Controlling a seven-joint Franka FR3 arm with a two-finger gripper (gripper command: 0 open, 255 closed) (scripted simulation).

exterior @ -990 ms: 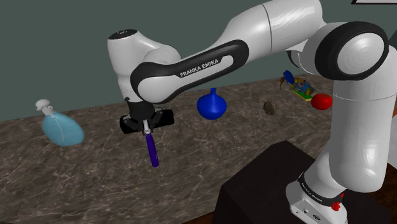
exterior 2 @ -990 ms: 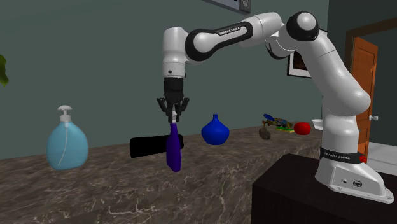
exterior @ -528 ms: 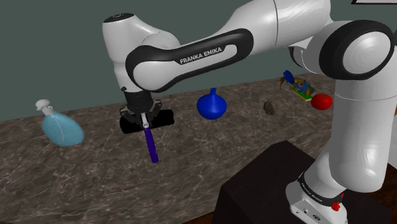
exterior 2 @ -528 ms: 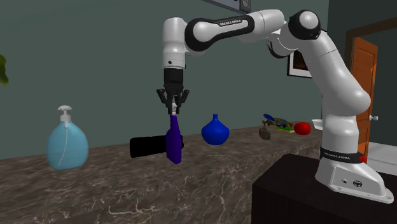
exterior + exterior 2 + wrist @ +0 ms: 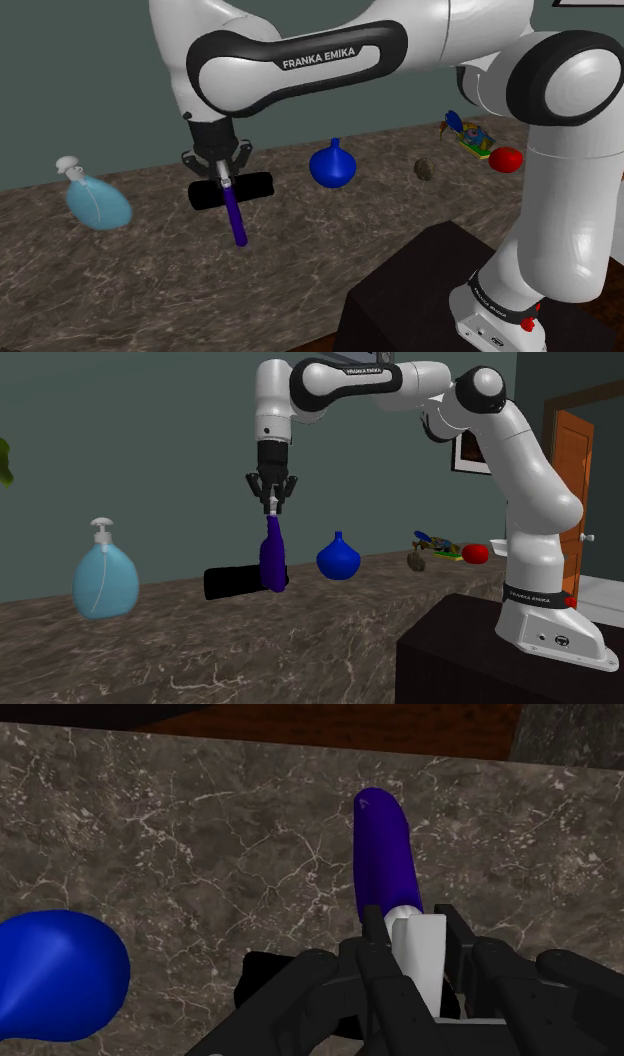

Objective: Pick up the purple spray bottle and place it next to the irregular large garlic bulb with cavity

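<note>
Wrist view: spray bottle (image 5: 385,854) in jaws

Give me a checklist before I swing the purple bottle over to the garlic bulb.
1. Grip: tool shut on purple spray bottle: ok.
2. Bottle lifted off the counter: ok.
3. Bottle hanging straight: slanted in the shoulder view, near upright in the second exterior view: cannot tell.
4. Garlic bulb in sight: ok.
5. Straight path: blue vase stands between bottle and bulb: not ok; go over or around it.
6. Bare counter beside the bulb on the vase's side: ok.
</note>
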